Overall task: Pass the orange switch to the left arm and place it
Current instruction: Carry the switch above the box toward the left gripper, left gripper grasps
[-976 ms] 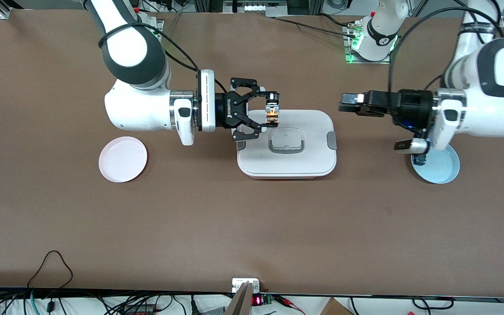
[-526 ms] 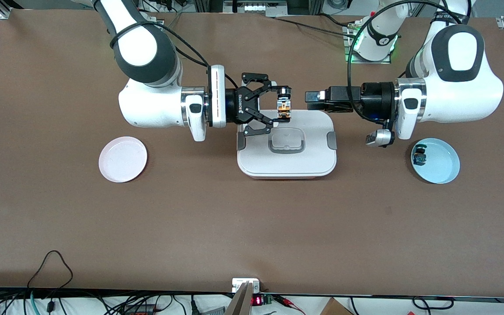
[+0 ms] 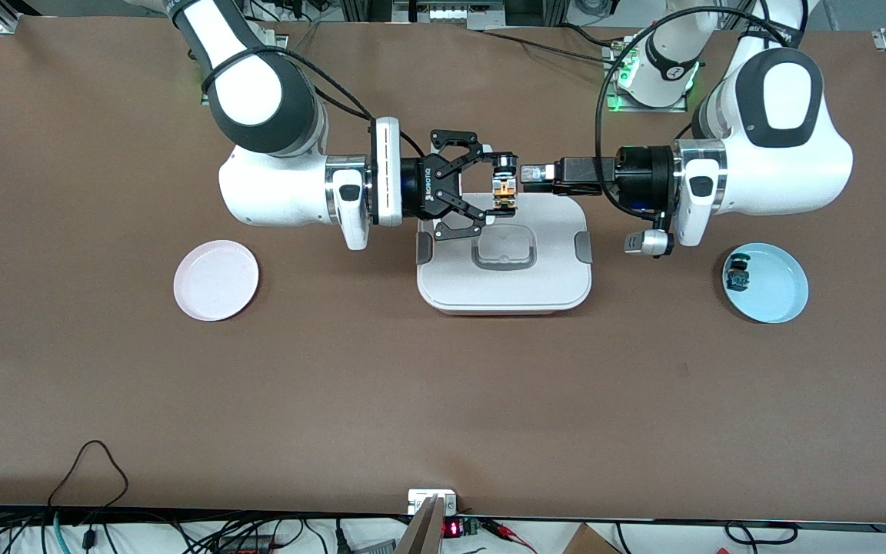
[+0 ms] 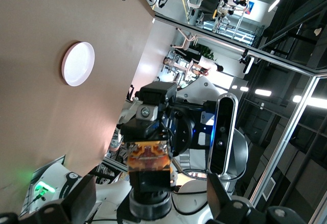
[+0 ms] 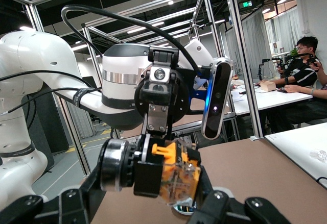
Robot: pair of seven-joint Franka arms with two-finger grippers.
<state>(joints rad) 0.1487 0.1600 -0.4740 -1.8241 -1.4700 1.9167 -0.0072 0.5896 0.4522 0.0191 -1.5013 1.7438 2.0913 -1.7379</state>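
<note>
Brown desk (image 3: 443, 400), both arms reaching toward the middle from their ends.

Around the claws: white box (image 3: 504, 258) with grey side clips and a recessed grey handle sits on the desk directly under the meeting point of the two claws; its lid is on. It is the one tall thing between the arms, and both claws are in the air above its edge nearest the robot bases. Pink plate (image 3: 216, 279) lies on the desk toward the right arm's end, nearer the front camera than the right arm's forearm; nothing on it. Light blue plate (image 3: 774, 288) lies toward the left arm's end, below the left arm's wrist camera; it holds one small dark switch with a blue-green cap (image 3: 737, 276), near the plate's rim.

Right claw (image 3: 501, 185): clamped on the orange switch (image 3: 502, 191), fingers pinching its body, orange part showing between them. Right wrist view confirms the orange switch (image 5: 171, 175) gripped at the fingertips, with the left arm's claw head facing it just past the switch.

Left claw (image 3: 529, 174): over the box's edge, tip just beside the orange switch. Left wrist view shows the switch (image 4: 148, 155) between its dark fingers (image 4: 76, 203), which stand wide to either side of it, not touching.
</note>
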